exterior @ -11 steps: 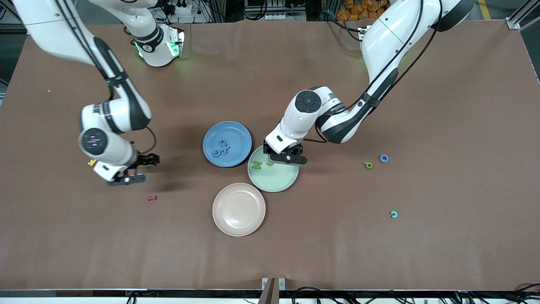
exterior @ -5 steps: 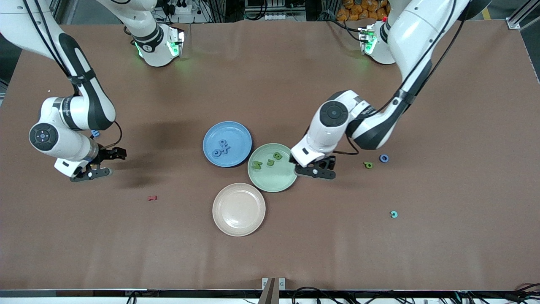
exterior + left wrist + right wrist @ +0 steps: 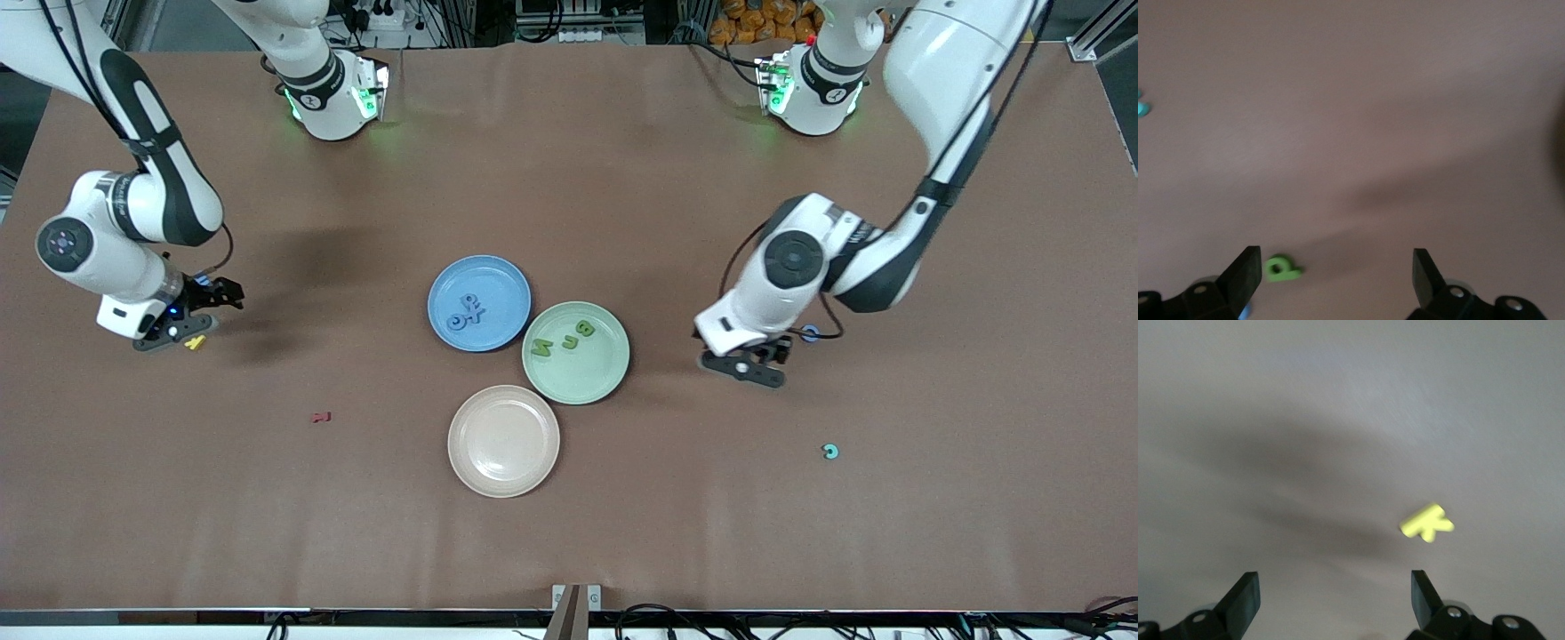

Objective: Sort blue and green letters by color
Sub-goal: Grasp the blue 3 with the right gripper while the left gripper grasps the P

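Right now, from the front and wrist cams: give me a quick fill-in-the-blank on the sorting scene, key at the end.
1. The green plate holds ___ green letters.
2. The left claw, fingers open, hangs over the table beside a small ___ letter.
3. The right claw, also open, hangs beside the ___ letter.
4. The beige plate holds ___ letters.

Missing words: three; green; yellow; no

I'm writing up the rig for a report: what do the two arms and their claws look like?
Both arms have glossy white shells with black joint bands and round dark grey end caps. Thin black cables run along them. Their bases glow green. The left claw and the right claw are black, each with two flat fingers below a white wrist block.
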`<state>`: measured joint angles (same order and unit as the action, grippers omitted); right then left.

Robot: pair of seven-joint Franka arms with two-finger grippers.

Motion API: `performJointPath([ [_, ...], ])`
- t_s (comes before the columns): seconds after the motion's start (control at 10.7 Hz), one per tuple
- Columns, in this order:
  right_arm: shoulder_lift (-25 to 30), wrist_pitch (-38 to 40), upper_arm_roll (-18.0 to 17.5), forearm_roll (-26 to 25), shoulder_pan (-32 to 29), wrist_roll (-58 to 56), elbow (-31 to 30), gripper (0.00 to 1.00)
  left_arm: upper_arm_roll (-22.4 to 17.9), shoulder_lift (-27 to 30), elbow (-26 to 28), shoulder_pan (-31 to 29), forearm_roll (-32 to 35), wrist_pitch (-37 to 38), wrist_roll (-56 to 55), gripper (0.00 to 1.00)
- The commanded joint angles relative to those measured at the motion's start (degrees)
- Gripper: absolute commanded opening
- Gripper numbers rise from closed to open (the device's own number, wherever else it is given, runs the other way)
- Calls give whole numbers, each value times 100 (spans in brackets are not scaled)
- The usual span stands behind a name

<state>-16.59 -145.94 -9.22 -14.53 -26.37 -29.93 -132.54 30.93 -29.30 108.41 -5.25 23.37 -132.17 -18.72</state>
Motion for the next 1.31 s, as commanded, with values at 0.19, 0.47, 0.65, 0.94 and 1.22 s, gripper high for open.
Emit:
performJointPath([
  [0.19,253,-733,-106,-77,-1079,-1593,-791,100,835,127,1094,-1628,-26,-826,641,99],
  [0.47,253,-944,-115,-68,-1511,-1973,-1028,100,827,-84,1252,-1838,9,-1073,641,90],
  [0.65,218,-1146,-106,-68,-1529,-1973,-1142,100,800,-102,1358,-1856,201,-1162,659,86],
  [0.94,156,-1165,-115,-68,-1582,-1956,-1187,100,800,-304,1341,-2041,589,-1240,642,82],
  [1.22,51,-1260,-106,-68,-1591,-1964,-1178,100,800,-348,1323,-1988,590,-1232,484,73],
])
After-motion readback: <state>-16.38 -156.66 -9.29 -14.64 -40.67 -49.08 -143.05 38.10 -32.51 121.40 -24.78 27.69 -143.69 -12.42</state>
